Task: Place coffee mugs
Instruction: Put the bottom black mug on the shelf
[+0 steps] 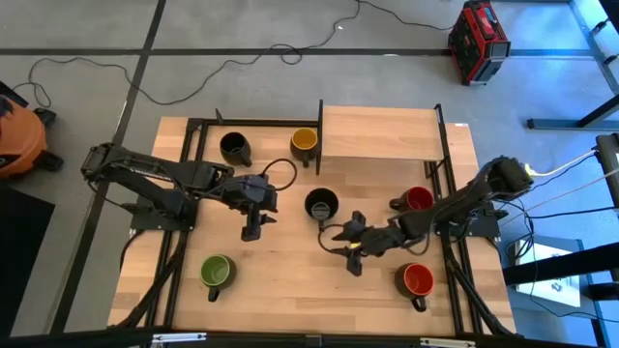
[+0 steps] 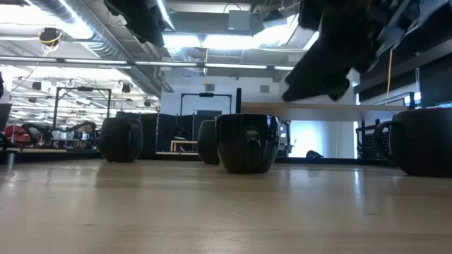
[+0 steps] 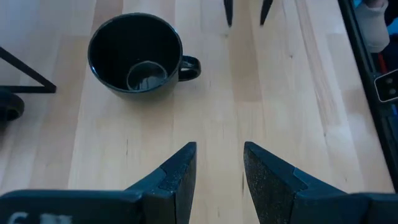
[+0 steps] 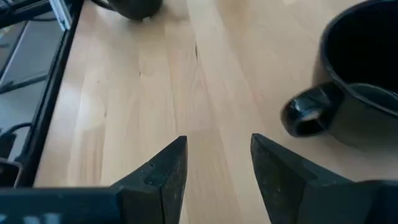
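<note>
1. Six mugs stand upright on the wooden tabletop (image 1: 290, 280), all empty as far as the high view shows.
2. A black mug (image 1: 321, 205) sits near the middle, its inside glossy black; the left wrist view shows a round grey disc on its bottom.
3. A second black mug (image 1: 234, 148) stands at the far left, and a yellow mug (image 1: 305, 141) is just right of it, beside the raised wooden shelf (image 1: 379, 133).
4. The green mug (image 1: 216, 274) stands at the near left, well apart from the others.
5. The red mug (image 1: 417, 200) is at the right, close by the right arm; the orange-red mug (image 1: 417, 280) stands nearer, at the near right.
6. The left claw (image 1: 254, 224) hangs over bare wood left of the middle black mug, fingers apart and holding nothing.
7. The right claw (image 1: 338, 239) is just near-right of that same mug, fingers apart and empty; its wrist view shows the mug's handle close beside one finger (image 4: 283, 171), not touching.
8. No writing can be read on any mug.
9. A red case (image 1: 478, 41) lies on the floor beyond the tabletop; its label is too small to read.
</note>
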Available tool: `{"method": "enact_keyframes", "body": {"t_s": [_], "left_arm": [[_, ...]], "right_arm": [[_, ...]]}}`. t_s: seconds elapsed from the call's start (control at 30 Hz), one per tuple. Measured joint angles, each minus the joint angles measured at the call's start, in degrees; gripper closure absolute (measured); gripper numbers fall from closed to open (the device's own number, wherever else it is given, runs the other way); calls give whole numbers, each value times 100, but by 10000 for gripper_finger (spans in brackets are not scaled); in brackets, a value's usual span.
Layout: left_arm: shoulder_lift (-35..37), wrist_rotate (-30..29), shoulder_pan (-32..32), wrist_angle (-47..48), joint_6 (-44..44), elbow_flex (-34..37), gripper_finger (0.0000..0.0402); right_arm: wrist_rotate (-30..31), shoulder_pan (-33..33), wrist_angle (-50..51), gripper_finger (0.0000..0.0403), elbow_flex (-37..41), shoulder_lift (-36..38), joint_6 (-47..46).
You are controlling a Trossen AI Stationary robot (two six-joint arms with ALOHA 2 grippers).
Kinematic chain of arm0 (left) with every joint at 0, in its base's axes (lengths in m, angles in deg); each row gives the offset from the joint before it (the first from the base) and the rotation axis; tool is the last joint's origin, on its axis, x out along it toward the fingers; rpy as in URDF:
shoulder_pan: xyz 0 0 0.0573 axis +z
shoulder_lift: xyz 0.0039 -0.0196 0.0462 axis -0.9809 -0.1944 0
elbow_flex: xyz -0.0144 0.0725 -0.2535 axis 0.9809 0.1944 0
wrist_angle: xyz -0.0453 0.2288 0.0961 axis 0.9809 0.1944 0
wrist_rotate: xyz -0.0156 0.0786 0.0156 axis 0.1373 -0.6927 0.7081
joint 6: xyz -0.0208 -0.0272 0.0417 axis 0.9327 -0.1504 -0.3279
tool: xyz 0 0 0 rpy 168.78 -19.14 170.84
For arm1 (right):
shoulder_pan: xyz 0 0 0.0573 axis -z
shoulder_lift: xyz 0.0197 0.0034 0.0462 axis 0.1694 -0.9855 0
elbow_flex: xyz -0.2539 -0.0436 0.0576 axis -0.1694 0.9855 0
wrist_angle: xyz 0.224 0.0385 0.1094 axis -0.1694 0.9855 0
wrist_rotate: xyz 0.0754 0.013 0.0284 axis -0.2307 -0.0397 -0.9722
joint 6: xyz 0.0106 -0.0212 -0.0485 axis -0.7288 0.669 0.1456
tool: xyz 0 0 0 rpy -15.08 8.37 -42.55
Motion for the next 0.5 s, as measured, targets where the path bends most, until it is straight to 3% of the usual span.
{"method": "enact_keyframes", "body": {"t_s": [0.27,0.5], "left_arm": [[-1,0,-2,114,-4,0,274],[-3,0,-2,207,-6,0,274]], "right_arm": [[779,16,-165,240,70,-515,-8],[1062,30,-1550,240,605,-890,150]]}}
